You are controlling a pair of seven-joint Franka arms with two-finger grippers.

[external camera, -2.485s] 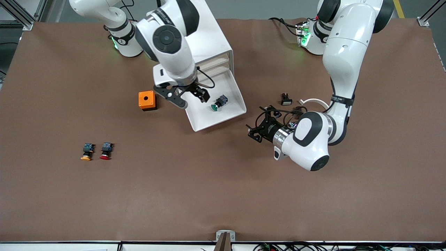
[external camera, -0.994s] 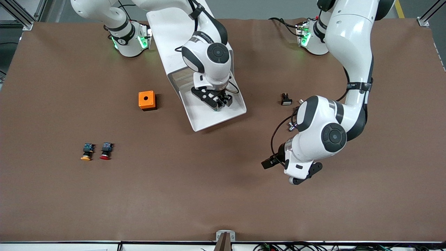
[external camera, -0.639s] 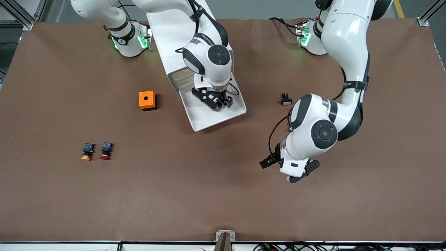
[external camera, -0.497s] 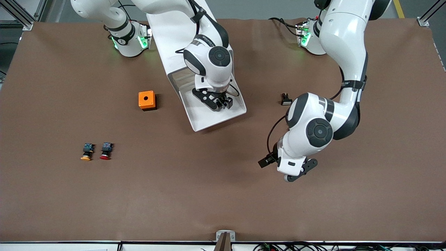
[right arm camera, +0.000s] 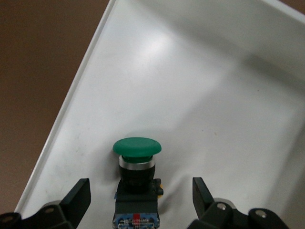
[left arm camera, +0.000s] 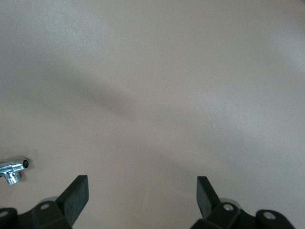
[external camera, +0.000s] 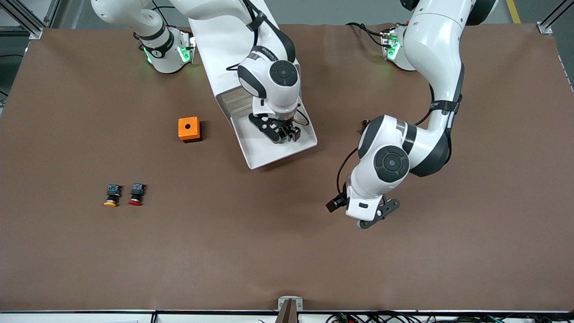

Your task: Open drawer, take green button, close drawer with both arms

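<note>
Brown table: we see the pulled-out drawer holding the button; right gripper straddles it, jaws wide, not gripping. Left gripper hangs open over bare table.

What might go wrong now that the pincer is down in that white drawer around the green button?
The right pincer stands open astride the green button, whose round cap might slip or roll as the fingers close. It works low in the drawer, so a finger could scrape the floor or nudge the drawer. The left pincer, open over bare table, waits and looks unlikely to interfere.
</note>
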